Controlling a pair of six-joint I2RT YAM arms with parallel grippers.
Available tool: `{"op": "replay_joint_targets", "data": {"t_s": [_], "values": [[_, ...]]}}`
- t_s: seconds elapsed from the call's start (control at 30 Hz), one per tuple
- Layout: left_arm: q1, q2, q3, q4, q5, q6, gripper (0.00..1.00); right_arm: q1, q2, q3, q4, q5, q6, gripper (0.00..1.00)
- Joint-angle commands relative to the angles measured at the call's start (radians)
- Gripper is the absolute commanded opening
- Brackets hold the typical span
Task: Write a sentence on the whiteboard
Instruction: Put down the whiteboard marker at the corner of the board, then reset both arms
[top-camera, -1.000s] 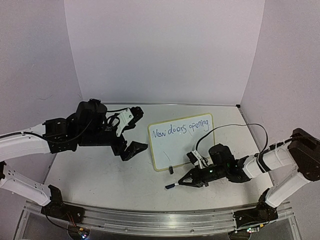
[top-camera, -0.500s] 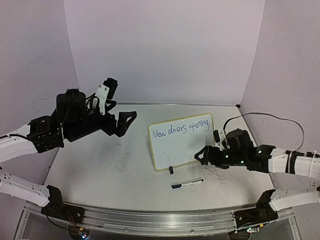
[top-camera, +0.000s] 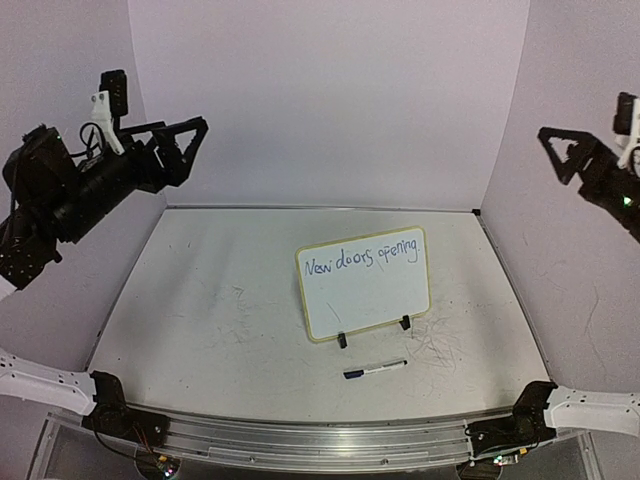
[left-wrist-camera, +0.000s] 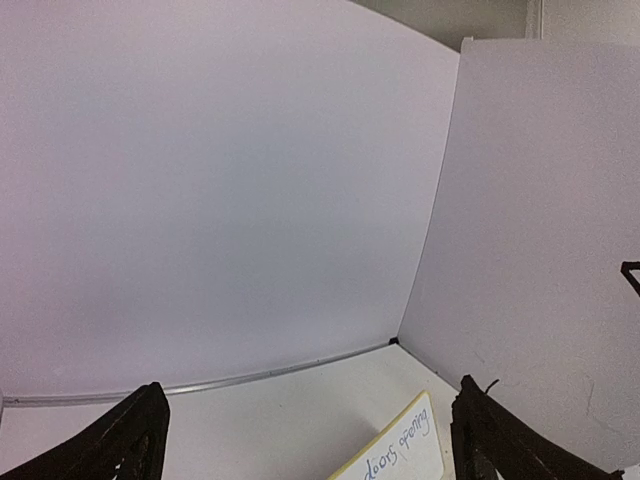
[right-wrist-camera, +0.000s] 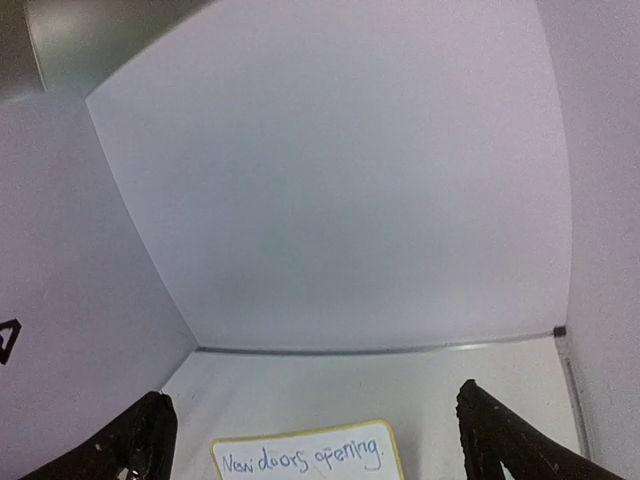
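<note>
Left gripper (top-camera: 190, 143) and right gripper (top-camera: 565, 155) hang released, empty, the right largely cut off at the frame's edge. Wrist views catch only the whiteboard (top-camera: 365, 300)'s top strip and the sentence (top-camera: 365, 257).

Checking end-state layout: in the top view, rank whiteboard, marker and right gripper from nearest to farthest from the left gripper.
From the left gripper:
1. whiteboard, mid-table
2. marker, just in front of it
3. right gripper, raised far right

The whiteboard (top-camera: 372, 300), glossy white in a cream rounded frame, stands propped on two small black feet (top-camera: 342, 340) near the middle of the table (top-camera: 200, 320). The sentence (top-camera: 362, 256), thin blue cursive reading "New doors opening", slants upward along its top edge.
</note>
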Motion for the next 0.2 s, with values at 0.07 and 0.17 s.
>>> {"op": "replay_joint_targets", "data": {"t_s": [0.07, 0.17], "values": [[0.000, -0.063, 0.026, 0.035, 0.030, 0.022, 0.99, -0.002, -0.007, 0.070, -0.041, 0.090, -0.109, 0.98], [0.000, -0.067, 0.024, 0.033, 0.048, 0.023, 0.99, -0.002, -0.021, 0.032, -0.014, 0.089, -0.089, 0.98]]}}
